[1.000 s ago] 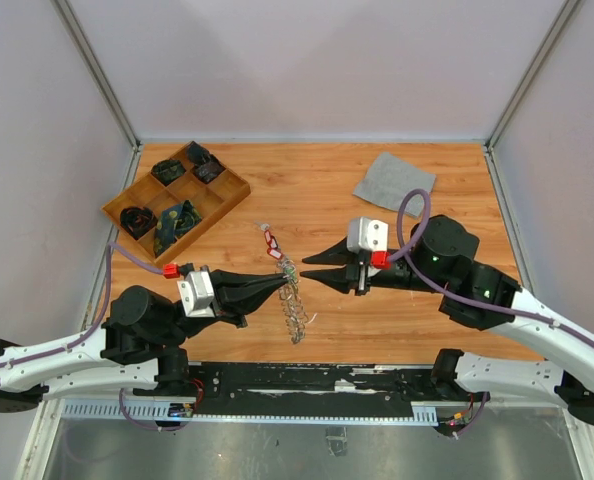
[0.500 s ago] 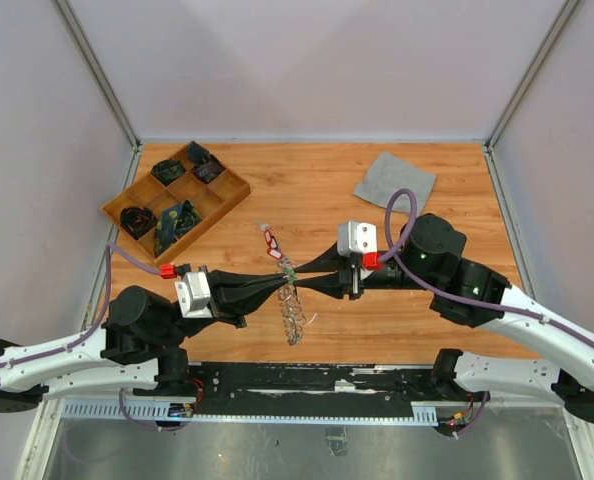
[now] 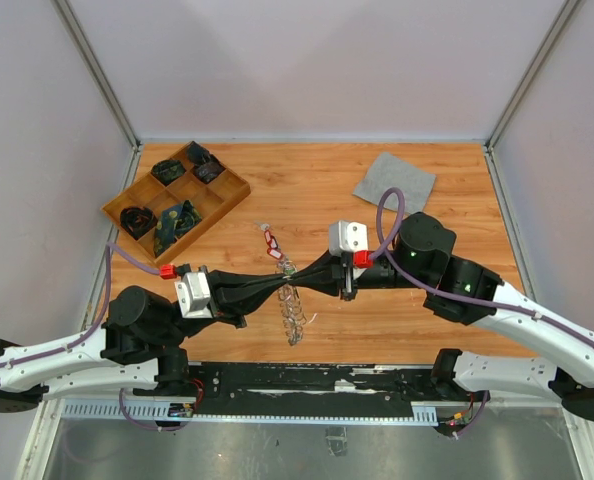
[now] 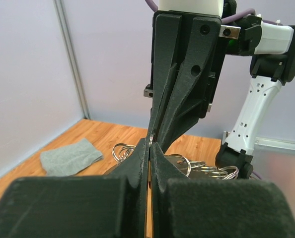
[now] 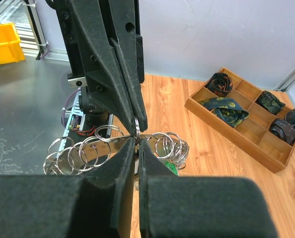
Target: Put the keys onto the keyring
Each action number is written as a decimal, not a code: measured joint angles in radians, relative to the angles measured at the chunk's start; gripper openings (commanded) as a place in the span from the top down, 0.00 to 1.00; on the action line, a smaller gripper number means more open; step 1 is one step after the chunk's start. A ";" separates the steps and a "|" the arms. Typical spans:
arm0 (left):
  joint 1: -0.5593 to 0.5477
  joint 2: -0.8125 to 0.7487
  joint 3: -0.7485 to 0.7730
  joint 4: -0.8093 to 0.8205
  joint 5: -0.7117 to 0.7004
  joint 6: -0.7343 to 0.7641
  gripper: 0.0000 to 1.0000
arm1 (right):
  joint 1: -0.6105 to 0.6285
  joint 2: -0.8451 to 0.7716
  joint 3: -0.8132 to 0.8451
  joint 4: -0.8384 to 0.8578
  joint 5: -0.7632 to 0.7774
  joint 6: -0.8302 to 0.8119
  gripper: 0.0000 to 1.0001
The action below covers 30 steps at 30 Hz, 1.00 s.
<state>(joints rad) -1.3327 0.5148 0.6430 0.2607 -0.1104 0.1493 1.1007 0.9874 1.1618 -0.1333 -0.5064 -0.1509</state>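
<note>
L gripper [image 3: 282,280] clenched on keyring [image 3: 295,312], mid-table [image 3: 377,310], loops dangling. R gripper [image 3: 300,272] pinches same ring, tip-to-tip w/ L. Step: prob. passing ring L to R. Red-tag keys [image 3: 271,241] just beyond, unthreaded. Next: one hand must fetch a key.

We see a wood-grain table [image 3: 327,190] boxed in by pale panels [image 3: 307,70] on the left, far and right sides. Far-left corner: a compartmented wooden tray [image 3: 209,219], skewed to the table edges. Far right: a grey cloth [image 3: 394,182], flat and also skewed, well apart from the tray. Mid-table: a few red-tagged keys [image 3: 271,241] flat on the wood, nearer the tray than the cloth. Just near of them, the keyring [image 3: 295,312] trails its loops toward the near edge; we can't tell if they touch the wood. The near edge ends at a black rail [image 3: 317,378].
</note>
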 measured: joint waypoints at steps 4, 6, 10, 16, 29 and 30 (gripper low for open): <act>0.000 0.000 0.000 0.000 0.000 0.000 0.99 | 0.000 0.000 0.001 -0.006 -0.005 0.008 0.99; 0.000 0.000 0.000 0.000 0.000 0.000 0.99 | 0.000 0.000 0.006 -0.014 -0.006 0.008 1.00; 0.000 0.000 0.000 0.000 0.003 -0.001 0.88 | 0.000 0.013 0.047 -0.075 -0.006 0.000 1.00; 0.000 0.003 0.000 0.007 0.013 -0.014 0.70 | 0.000 0.062 0.206 -0.285 0.009 -0.064 1.00; 0.000 0.064 0.027 -0.038 -0.005 -0.042 0.64 | 0.000 0.293 0.663 -0.914 0.121 -0.226 1.00; 0.000 0.068 0.026 -0.039 -0.008 -0.045 0.64 | 0.000 0.309 0.676 -0.949 0.129 -0.229 0.99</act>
<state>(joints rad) -1.3327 0.5831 0.6693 0.2218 -0.1188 0.1040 1.1007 1.2968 1.8374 -1.0821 -0.3775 -0.3798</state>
